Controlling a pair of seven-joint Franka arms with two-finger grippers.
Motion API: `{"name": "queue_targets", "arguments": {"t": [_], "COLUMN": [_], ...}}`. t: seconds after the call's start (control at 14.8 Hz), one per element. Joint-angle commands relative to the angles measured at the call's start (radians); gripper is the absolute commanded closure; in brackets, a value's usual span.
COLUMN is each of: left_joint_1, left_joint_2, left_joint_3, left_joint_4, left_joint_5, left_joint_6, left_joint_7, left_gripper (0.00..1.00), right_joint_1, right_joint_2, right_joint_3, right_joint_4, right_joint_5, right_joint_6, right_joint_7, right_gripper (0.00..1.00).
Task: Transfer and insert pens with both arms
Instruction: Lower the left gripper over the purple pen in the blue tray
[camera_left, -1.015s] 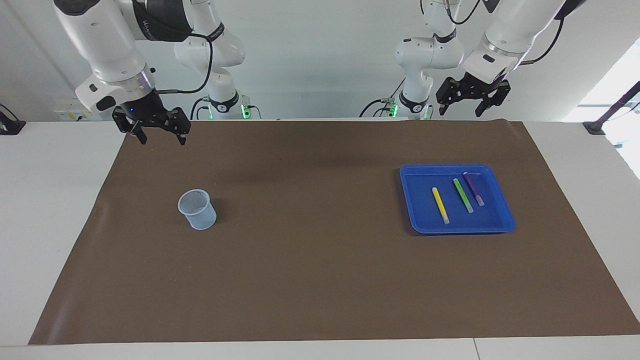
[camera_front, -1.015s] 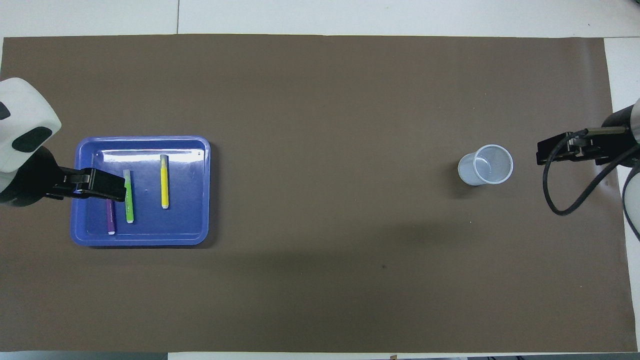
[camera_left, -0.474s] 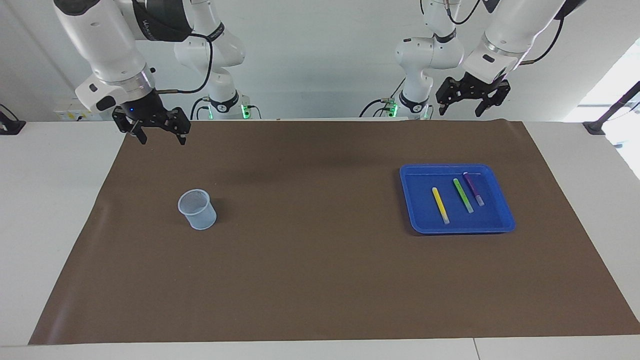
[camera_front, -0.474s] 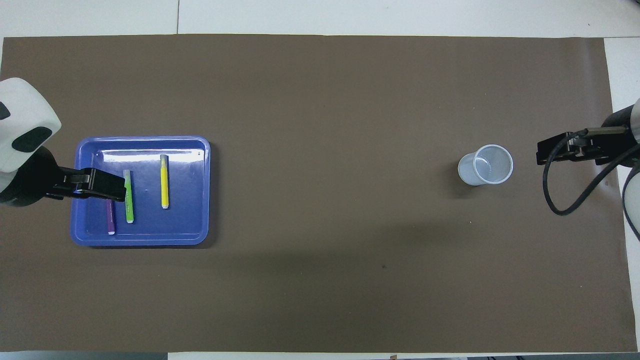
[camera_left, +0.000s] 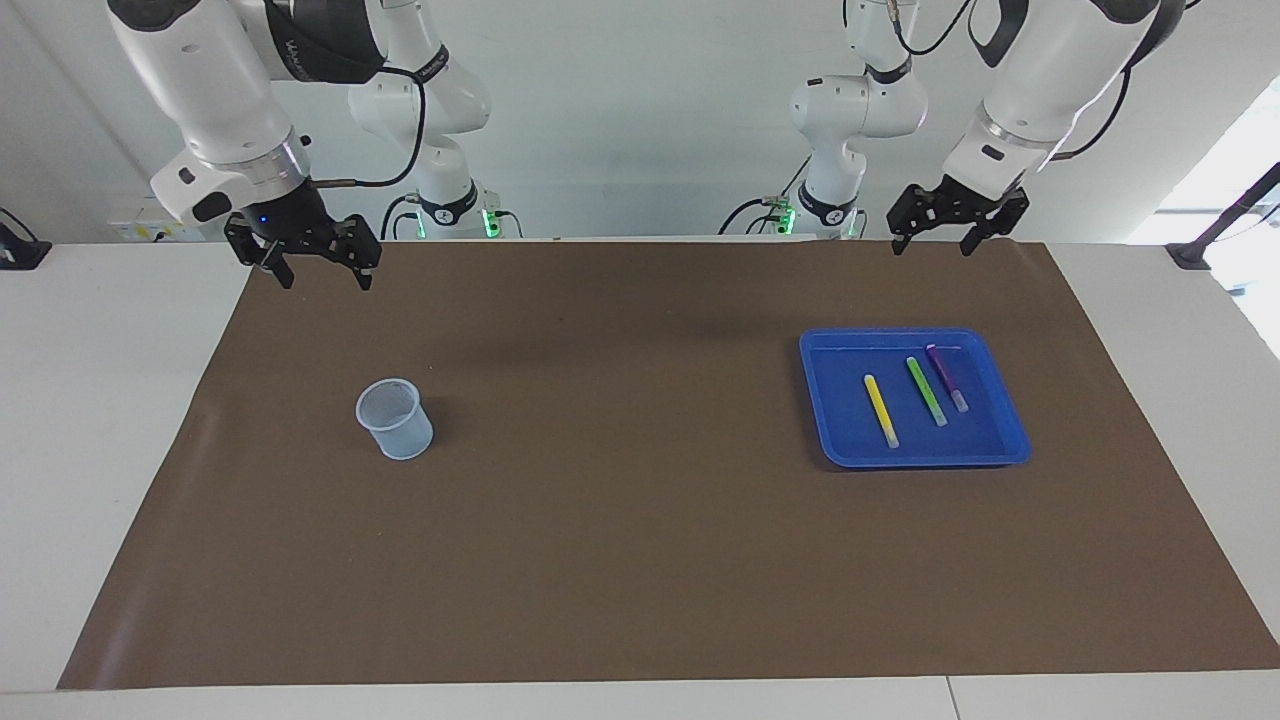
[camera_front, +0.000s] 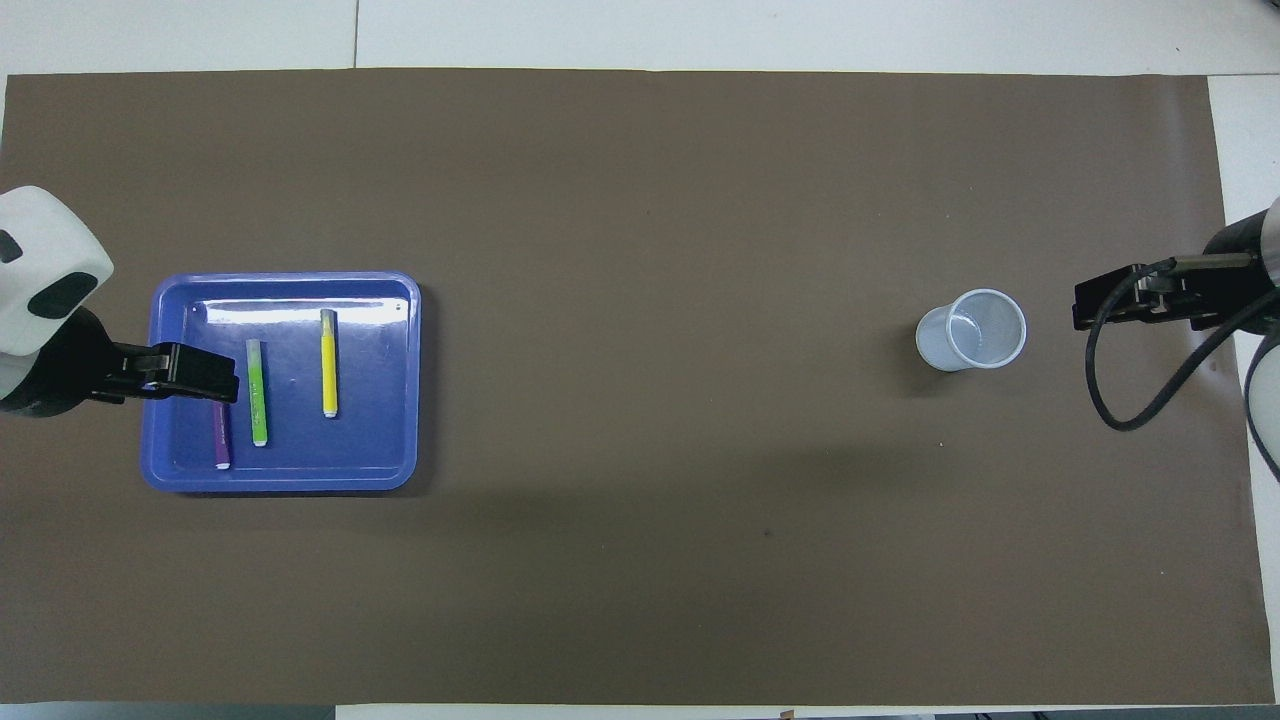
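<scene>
Pens (camera_left: 912, 392) lie inside tray (camera_left: 1012, 425) rim; mat (camera_left: 640, 520) open.

Facing cam: high, across the worktop (camera_left: 120, 400), looking at the robots. Overhead cam: steep down from the robots' end. Both wide, half a turn apart, sharing the brown mat (camera_left: 640, 560) (camera_front: 640, 200).

The flat matte paper-like mat (camera_left: 640, 520) is plain dark brown over a white table top (camera_left: 100, 400); the shallow rectangular plastic tray (camera_left: 1010, 435) is glossy bright blue; in it lie a slim yellow marker pen (camera_left: 880, 408), a slim green marker pen (camera_left: 925, 390) and a slim purple marker pen (camera_left: 945, 376), each with a pale whitish end; the small translucent plastic cup (camera_left: 395, 420) is pale bluish-white; the jointed arms (camera_left: 215, 90) are white with silver wrist rings and black cables.
</scene>
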Motion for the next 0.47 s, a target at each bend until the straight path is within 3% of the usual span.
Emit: {"name": "queue_targets", "arguments": {"t": [0.0,0.14,0.41], "left_joint_1": [0.103,0.173,0.23], "left_joint_2": [-0.031,0.001,0.175], "left_joint_3": [0.0,0.0,0.0], "left_joint_4": [-0.182,-0.262,-0.266], "left_joint_5": [-0.01,-0.01,-0.008], "left_joint_6": [0.177,0.3,0.473], "left_joint_7": [0.161,0.263,0.345], "left_gripper": [0.0,0.0,0.0], "right_joint_1": [-0.01,-0.01,-0.01], "right_joint_2": [-0.013,-0.013,-0.013], "right_joint_3": [0.002,0.002,0.002], "right_joint_4": [-0.013,-0.013,-0.013], "right_joint_5": [0.016,0.016,0.016], "right_joint_6": [0.0,0.0,0.0], "right_joint_7": [-0.022,-0.022,-0.022], "right_gripper": [0.0,0.0,0.0]}}
